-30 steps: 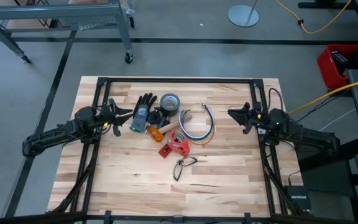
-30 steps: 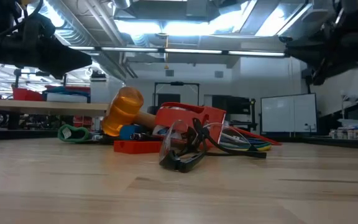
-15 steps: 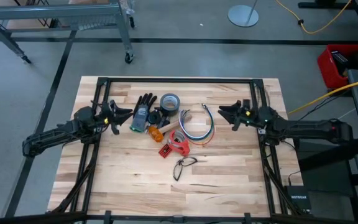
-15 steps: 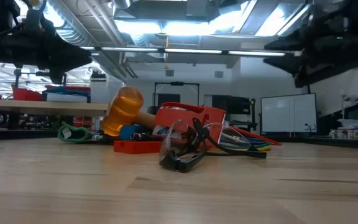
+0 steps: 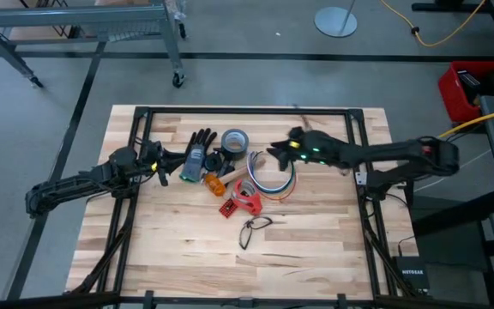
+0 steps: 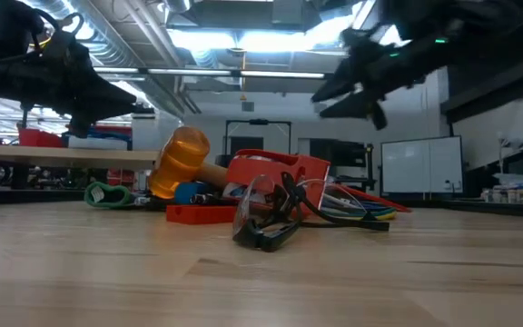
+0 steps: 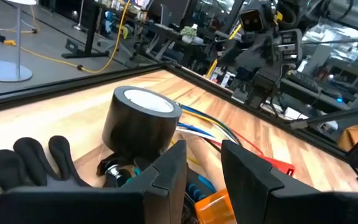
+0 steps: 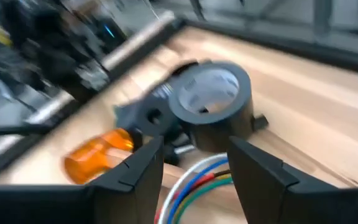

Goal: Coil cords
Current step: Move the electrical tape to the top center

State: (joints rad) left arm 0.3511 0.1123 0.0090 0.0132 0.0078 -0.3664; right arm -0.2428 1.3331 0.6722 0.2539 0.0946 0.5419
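The cords (image 5: 273, 178), thin blue, white, green and red cables bent in a loose loop, lie flat on the wooden table (image 5: 170, 249) right of centre. They also show in the low view (image 6: 363, 212) and in both wrist views (image 7: 211, 127) (image 8: 192, 179). My right gripper (image 5: 273, 153) hangs open above the loop's far left part, well clear of it (image 6: 327, 95), pointing toward the table's left and slightly down (image 8: 194, 186). My left gripper (image 5: 165, 163) (image 7: 204, 180) stands open and level at the table's left, just left of the black glove.
A roll of tape (image 5: 234, 140) stands just left of the cords' far end. A black glove (image 5: 197, 153), an orange-headed mallet (image 5: 215, 183), a red tool (image 5: 243, 202) and safety glasses (image 5: 254, 228) lie close by. Bare wood lies toward the near edge.
My right gripper has swung out from the table's right side toward the left, sinking a little and tipping its fingers downward, and now hangs over the cords. My left gripper has stayed in place and rolled slightly about its own axis. The cords lie as before.
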